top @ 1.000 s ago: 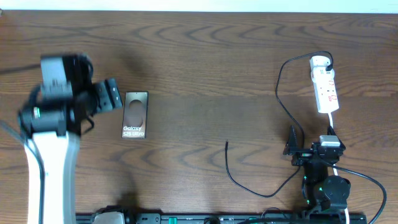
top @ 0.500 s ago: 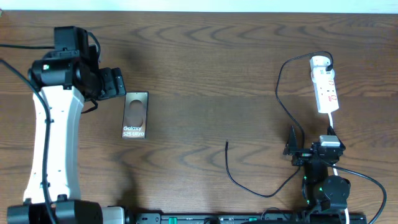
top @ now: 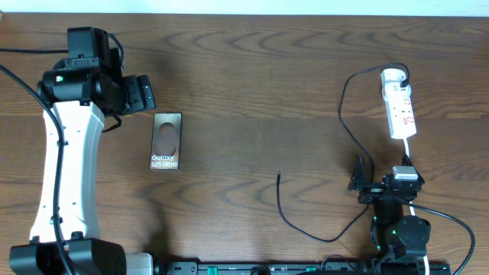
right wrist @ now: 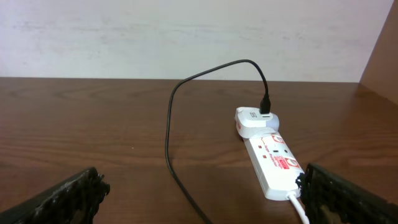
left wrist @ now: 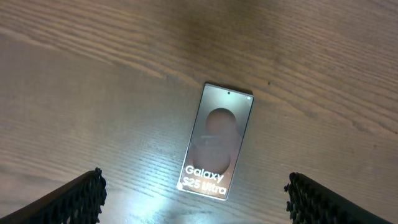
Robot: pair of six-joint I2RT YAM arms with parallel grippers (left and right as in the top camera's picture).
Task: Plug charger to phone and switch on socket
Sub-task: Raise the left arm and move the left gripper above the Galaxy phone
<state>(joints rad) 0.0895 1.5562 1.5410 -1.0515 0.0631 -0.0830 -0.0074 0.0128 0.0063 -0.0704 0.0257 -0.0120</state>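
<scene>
Overhead view: dark brown wood-grain surface [top: 252, 69], two robot arms reaching in from the near edge. Risks, judged from the layout, biggest item first. Narrow white power strip w/ red switch markings [top: 399, 107] lies loose, so a press that lands off-centre on its switch could skate or tip it rather than flip the switch. Flat bronze-brown smartphone w/ white "Galaxy S25 Ultra" lettering [top: 166, 141] is also unfixed, face up; a plug pushed at its port may just slide it along. Long thin black charger cable [top: 341, 107] is slack & loops close by the right arm's base, so it could snag or drag when lifted. Its small free tip [top: 278, 177] is thin & easy to pinch crooked. Positions: left end effector [top: 142, 93], jaws spread wide & holding nothing, hovers just beyond the smartphone's far end, offset to the left. In wrist view the smartphone sits between & ahead of the two fingers, not touching. Right end effector [top: 380, 179], likewise wide open & empty, sits near the front edge. Power strip lies straight ahead, apart from it; charger cable passes just beside its left finger; tip lies well to its left, well apart from the smartphone.
</scene>
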